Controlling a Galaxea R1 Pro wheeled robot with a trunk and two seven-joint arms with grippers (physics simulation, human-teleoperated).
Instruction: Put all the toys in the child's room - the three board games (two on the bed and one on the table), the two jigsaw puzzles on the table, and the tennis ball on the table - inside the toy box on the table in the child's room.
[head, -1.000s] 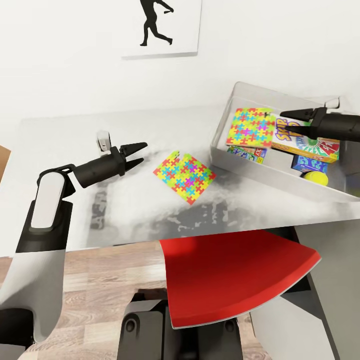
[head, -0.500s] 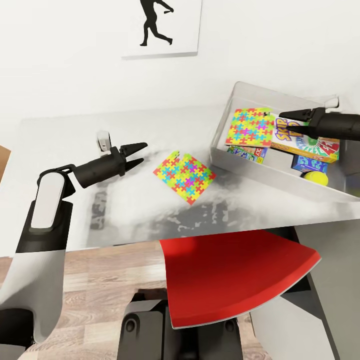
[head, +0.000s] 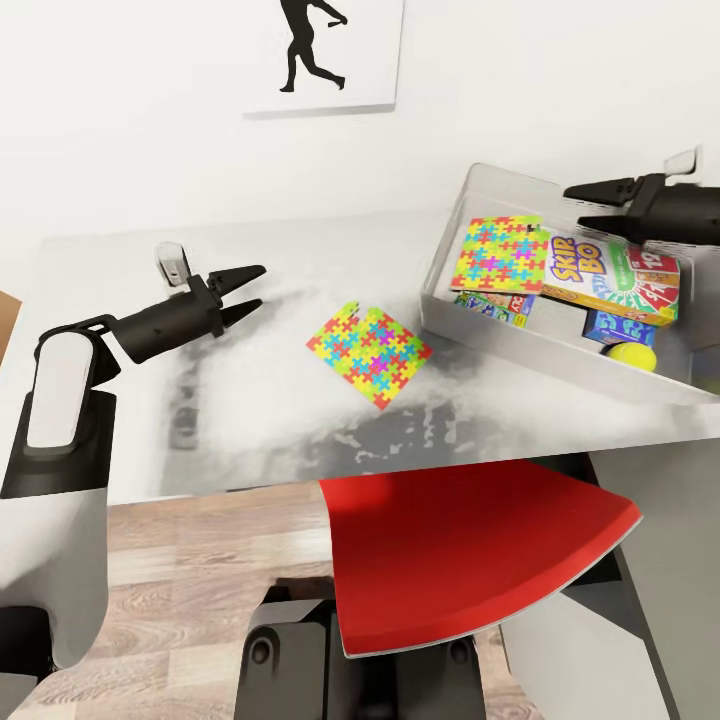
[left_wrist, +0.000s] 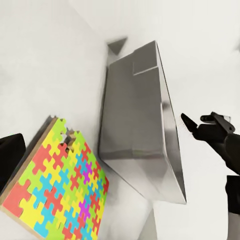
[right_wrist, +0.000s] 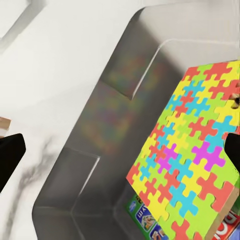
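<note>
One puzzle (head: 369, 353) outside toy box (head: 520, 335)

Even, bright, diffuse light fills all three renders. The glossy bench (head: 300, 420) carries blotchy grey reflections and soft shadows under the left arm. The toy box (right_wrist: 95, 165) interior looks smeared and blurred in the right wrist view; white walls nearly wash out.

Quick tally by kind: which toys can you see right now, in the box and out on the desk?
Jigsaw puzzles: 2, one on the table, one in the toy box
Board games: 3, Skip-Bo, blue box, green-edged box, all in the toy box
Ball: 1, yellow, in the box
Total: 6
</note>
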